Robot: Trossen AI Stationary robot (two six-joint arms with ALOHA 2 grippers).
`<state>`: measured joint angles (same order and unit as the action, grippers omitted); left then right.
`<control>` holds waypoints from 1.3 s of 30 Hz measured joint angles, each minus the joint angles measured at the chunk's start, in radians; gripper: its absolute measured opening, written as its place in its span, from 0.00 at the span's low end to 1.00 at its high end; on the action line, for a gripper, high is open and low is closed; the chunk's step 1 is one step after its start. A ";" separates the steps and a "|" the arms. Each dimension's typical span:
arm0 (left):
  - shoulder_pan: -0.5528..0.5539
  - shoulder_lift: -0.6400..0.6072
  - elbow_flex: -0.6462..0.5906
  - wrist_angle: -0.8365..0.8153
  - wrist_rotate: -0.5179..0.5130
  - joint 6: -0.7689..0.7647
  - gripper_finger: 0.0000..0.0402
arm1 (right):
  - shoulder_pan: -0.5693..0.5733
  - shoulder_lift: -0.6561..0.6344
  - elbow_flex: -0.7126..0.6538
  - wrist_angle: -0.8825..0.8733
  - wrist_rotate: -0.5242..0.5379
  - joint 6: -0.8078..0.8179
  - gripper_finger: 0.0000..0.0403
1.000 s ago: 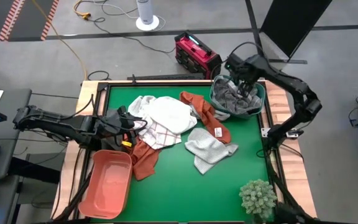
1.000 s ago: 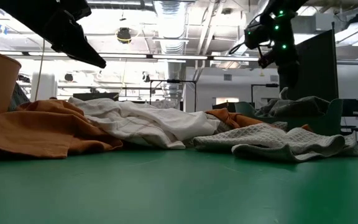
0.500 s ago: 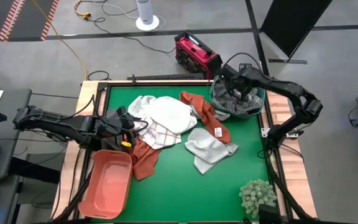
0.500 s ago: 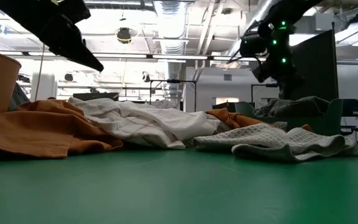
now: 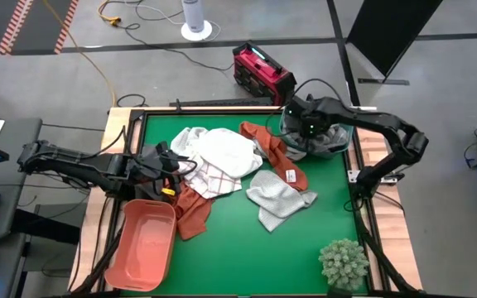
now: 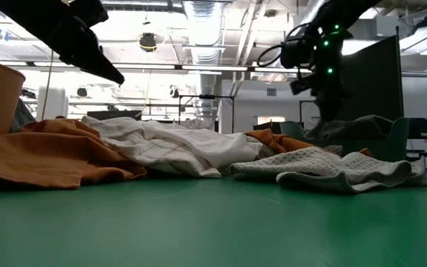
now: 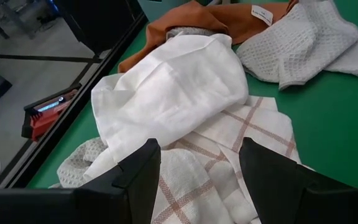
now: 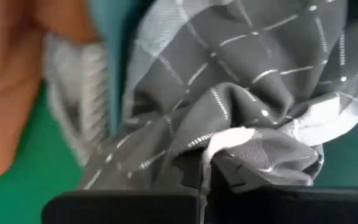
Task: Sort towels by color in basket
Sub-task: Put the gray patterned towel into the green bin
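Note:
My right gripper (image 5: 308,130) points down into the teal basket (image 5: 343,142) at the far right, near its left rim, and is shut on the grey checked towel (image 8: 229,93) heaped inside. My left gripper (image 7: 197,180) stands open above the left edge of the towel pile, touching nothing. Under it lie a white towel (image 7: 173,81) and a white towel with thin checks (image 7: 229,149). A rust-orange towel (image 5: 276,153) lies beside the basket, with another (image 5: 190,211) by the orange basket (image 5: 143,244). A pale grey towel (image 5: 278,197) lies flat at mid-table. My right gripper pinches a raised fold of the grey checked towel at its pale hem (image 8: 211,149) between its two shut fingers. The fingers come from above, slanting down into the basket. The rest of the towel lies bunched in the basket below the fingers.
A spiky pale-green plant ball (image 5: 344,262) sits at the near right corner. A red box (image 5: 262,73) stands on the floor beyond the far edge. Bare green table lies along the near edge between the orange basket and the plant ball.
My right gripper has gone down and toward the table's left, from over the middle of the teal basket to its left rim, tipping more steeply downward. It has shut on the grey checked towel. The towels on the table lie as before.

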<state>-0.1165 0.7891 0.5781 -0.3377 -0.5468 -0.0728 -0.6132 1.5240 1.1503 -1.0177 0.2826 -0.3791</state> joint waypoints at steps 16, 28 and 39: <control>0.000 0.000 0.000 0.014 0.001 -0.022 0.52 | -0.031 0.002 -0.006 -0.039 0.007 0.244 0.29; 0.000 0.000 0.000 0.014 0.002 -0.022 0.52 | 0.116 0.000 0.182 -0.369 0.005 0.355 0.60; 0.000 0.000 0.000 0.013 0.052 -0.030 0.52 | 0.256 0.001 -0.047 -0.305 0.239 0.369 0.60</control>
<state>-0.1165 0.7891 0.5781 -0.3244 -0.4950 -0.1024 -0.3575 1.5248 1.1029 -1.3229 0.5217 -0.0100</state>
